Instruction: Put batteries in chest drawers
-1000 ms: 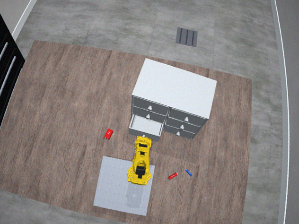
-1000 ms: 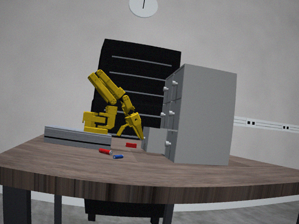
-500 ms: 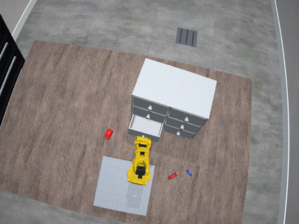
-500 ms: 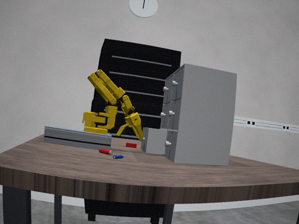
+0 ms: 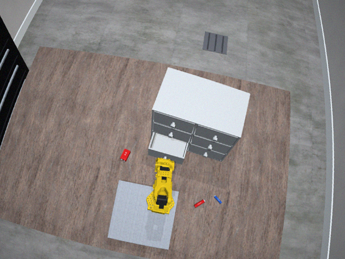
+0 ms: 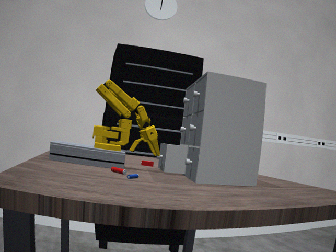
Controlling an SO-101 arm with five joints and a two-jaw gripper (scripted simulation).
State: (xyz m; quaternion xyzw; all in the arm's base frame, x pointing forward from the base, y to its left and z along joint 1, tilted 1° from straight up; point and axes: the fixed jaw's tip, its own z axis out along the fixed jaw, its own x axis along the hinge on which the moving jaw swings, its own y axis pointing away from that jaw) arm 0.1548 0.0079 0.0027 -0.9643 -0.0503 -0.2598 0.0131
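gripper (image 5: pixel 165 161) at knob of pulled-out btm-left drawer (image 5: pixel 167 147), jaws wide open, gripping nothing | drawer open to take AA | red cyl cell (image 5: pixel 199 203), prob the AA, twd counter's right edge by blue cell (image 5: pixel 218 199) | 9V (image 5: pixel 125 154) mid-counter, left of drawer

Setting: an office-like workroom.
Walls: plain pale plaster with a round wall clock (image 6: pixel 161 5) and a strip of wall sockets (image 6: pixel 312 141).
Floor: grey concrete-look surface with a floor vent (image 5: pixel 215 42).
Furniture: a wood-topped table (image 6: pixel 165 200) on dark legs; a black cabinet (image 6: pixel 156 68) with long silver handles stands behind it.
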